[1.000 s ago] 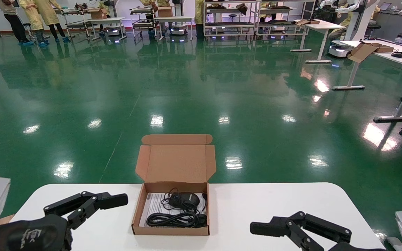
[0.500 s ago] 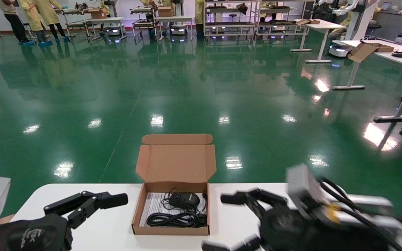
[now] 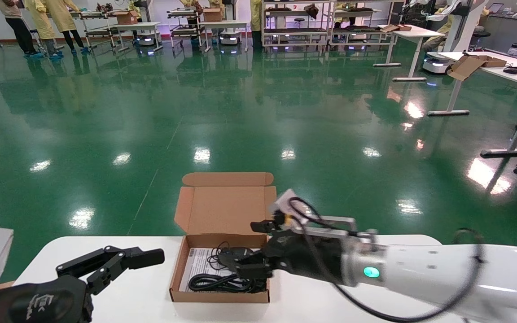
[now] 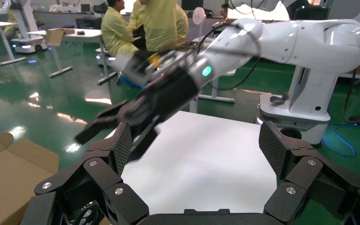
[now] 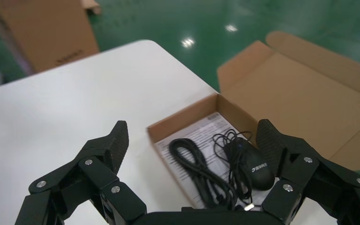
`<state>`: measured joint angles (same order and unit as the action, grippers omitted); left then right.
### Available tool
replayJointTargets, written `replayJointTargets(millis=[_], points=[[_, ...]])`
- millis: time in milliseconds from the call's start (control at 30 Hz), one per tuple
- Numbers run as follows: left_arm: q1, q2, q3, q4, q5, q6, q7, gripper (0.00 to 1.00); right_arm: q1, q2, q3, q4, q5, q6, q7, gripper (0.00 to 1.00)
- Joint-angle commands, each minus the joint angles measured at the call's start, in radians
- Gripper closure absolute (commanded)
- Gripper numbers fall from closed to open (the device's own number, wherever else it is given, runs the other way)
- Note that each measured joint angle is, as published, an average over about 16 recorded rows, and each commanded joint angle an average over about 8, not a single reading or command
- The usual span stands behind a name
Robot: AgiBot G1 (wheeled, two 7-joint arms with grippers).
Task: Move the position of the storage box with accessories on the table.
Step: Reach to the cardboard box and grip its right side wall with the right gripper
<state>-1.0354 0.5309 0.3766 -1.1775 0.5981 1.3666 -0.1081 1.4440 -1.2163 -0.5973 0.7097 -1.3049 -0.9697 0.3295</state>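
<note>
From the head view, the right gripper (image 3: 255, 246) hovers with fingers apart over the right side of the storage box (image 3: 221, 260), which sits lid-open at the table's (image 3: 357, 255) far edge; the left gripper (image 3: 119, 259) rests spread at the left. The right wrist view shows the mouse (image 5: 253, 167), cable (image 5: 198, 171) and paper sheet (image 5: 201, 137) inside. The left wrist view shows its fingers (image 4: 122, 146) wide.

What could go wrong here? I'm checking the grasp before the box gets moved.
The open right claw hovers over the shallow brown cardboard storage box. It may snag the coiled black cable or black wired mouse. The upright lid overhangs the white table edge, so a push could tip the box.
</note>
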Motion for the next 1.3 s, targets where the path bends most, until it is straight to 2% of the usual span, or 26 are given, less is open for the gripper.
replayJointTargets(millis=[33, 200, 500, 800, 1100, 1200, 1300], points=[[0.000, 0.000, 0.000, 0.000, 0.000, 0.000, 0.000, 0.00, 0.014, -0.060, -0.012, -0.069, -0.030, 0.048, -0.021, 0.00], [0.000, 0.000, 0.000, 0.000, 0.000, 0.000, 0.000, 0.00, 0.020, -0.137, -0.031, -0.207, -0.030, 0.155, -0.062, 0.00], [0.000, 0.000, 0.000, 0.000, 0.000, 0.000, 0.000, 0.00, 0.000, -0.155, -0.140, -0.284, 0.045, 0.318, -0.048, 0.00], [0.000, 0.000, 0.000, 0.000, 0.000, 0.000, 0.000, 0.00, -0.032, -0.152, -0.243, -0.315, 0.124, 0.410, -0.037, 0.00], [0.000, 0.000, 0.000, 0.000, 0.000, 0.000, 0.000, 0.00, -0.055, -0.152, -0.291, -0.324, 0.224, 0.471, -0.045, 0.01], [0.000, 0.000, 0.000, 0.000, 0.000, 0.000, 0.000, 0.00, -0.061, -0.152, -0.303, -0.322, 0.259, 0.489, -0.048, 0.06], [0.000, 0.000, 0.000, 0.000, 0.000, 0.000, 0.000, 0.00, -0.068, -0.152, -0.315, -0.319, 0.293, 0.505, -0.052, 0.24]])
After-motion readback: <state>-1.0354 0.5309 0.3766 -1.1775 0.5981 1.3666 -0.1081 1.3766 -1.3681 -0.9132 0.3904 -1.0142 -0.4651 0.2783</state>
